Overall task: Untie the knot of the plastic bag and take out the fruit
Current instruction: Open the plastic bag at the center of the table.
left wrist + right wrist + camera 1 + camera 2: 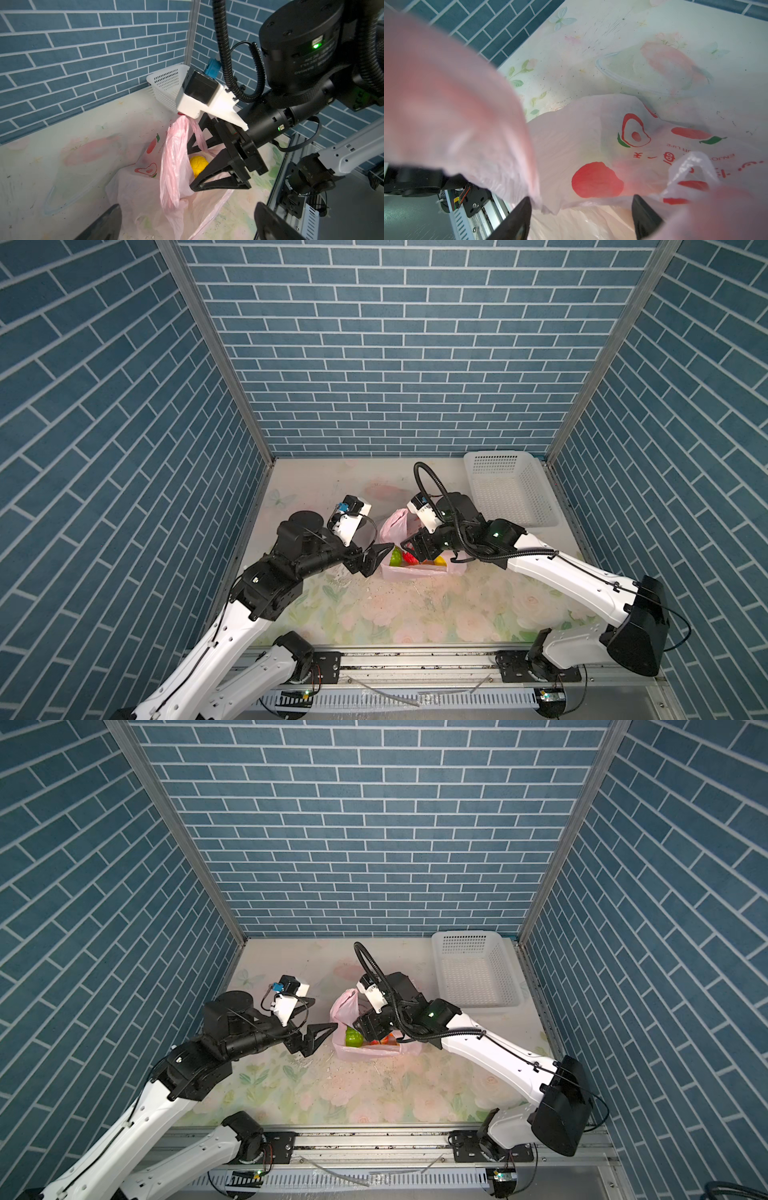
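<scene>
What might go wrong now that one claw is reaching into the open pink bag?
1. Loose film of the plastic bag drapes over the right gripper, whose jaws stand open near the yellow fruit. Closing could pinch plastic instead and lift the whole bag.
2. The left gripper is open beside the bag and holds nothing, so the light bag may slide or tip, spilling fruit onto the table.

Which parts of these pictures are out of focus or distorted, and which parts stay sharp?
Right wrist view: a fold of the plastic bag hangs close to the lens and is only a pink blur, while its red print farther off stays fairly sharp. Left wrist view: mostly sharp, and the yellow fruit is clear inside the bag. In both top views: sharp, but the wide lens stretches the brick walls toward the edges.
</scene>
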`<state>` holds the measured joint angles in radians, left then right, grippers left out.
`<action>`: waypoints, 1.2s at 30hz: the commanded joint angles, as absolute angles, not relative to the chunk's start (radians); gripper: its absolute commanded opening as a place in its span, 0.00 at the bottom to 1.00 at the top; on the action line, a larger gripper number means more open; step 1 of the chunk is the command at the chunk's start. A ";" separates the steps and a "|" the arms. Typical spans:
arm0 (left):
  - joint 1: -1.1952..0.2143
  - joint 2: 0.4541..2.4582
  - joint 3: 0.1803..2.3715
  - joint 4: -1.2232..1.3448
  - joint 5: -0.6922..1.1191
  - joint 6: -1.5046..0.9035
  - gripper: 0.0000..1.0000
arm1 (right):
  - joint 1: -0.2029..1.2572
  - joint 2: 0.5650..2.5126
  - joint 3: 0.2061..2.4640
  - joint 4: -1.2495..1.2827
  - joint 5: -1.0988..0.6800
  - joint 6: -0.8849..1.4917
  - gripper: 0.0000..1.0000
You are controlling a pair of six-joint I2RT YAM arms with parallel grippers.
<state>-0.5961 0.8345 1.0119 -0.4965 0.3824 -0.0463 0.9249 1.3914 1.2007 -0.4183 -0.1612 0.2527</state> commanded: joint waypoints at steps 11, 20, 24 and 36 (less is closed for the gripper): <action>-0.600 1.072 1.062 -0.457 0.432 0.029 1.00 | 0.928 1.373 1.207 -0.379 -0.147 0.224 0.76; -0.588 1.098 1.030 -0.364 0.451 0.006 0.86 | 0.928 1.362 1.188 -0.371 -0.154 0.229 0.76; -0.578 1.093 1.019 -0.348 0.465 0.003 0.74 | 0.928 1.350 1.176 -0.373 -0.150 0.229 0.76; -0.548 1.070 0.991 -0.332 0.528 -0.004 0.61 | 0.927 1.327 1.158 -0.380 -0.131 0.235 0.77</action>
